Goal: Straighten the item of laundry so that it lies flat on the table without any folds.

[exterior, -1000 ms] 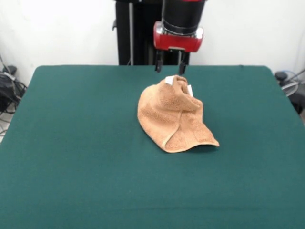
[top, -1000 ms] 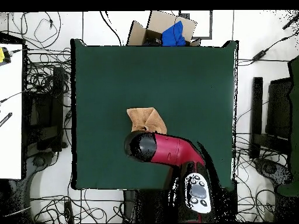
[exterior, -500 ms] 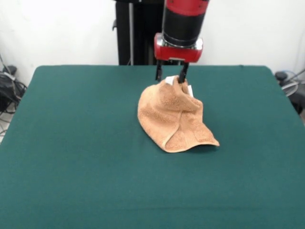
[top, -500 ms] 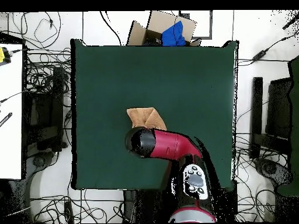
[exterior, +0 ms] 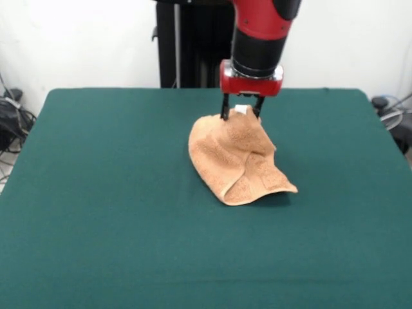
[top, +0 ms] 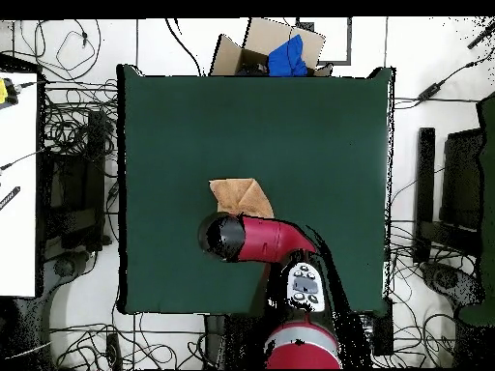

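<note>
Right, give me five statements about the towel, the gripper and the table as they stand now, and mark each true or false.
1. The peach-orange towel lies flat with no folds. False: it is bunched into a peaked heap with folded edges.
2. The gripper is at the towel's highest point, a finger on each side. True.
3. The towel hangs over the edge of the green table. False: it sits well inside the table, green cloth all round it.
4. A small white tag shows at the top of the towel, between the jaws. True.
5. In the overhead view the arm hides the whole towel. False: part of the towel shows beyond the arm.
</note>
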Controlling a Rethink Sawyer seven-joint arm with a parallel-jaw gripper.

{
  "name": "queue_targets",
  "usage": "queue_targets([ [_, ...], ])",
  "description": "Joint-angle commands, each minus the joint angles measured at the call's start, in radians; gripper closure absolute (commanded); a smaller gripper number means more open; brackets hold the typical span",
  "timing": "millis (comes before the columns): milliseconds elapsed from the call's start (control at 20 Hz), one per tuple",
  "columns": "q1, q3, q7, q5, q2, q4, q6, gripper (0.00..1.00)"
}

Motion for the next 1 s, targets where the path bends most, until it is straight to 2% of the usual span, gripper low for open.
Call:
queue_targets([
  [50,0.025,-0.013,0.157,-0.047,0.067,-0.029,-0.081,0.00],
  [650,0.046,-0.021,0.166,-0.025,0.060,-0.038,-0.072,0.00],
  [1000,0.051,-0.024,0.177,-0.024,0.035,-0.007,-0.094,0.00],
])
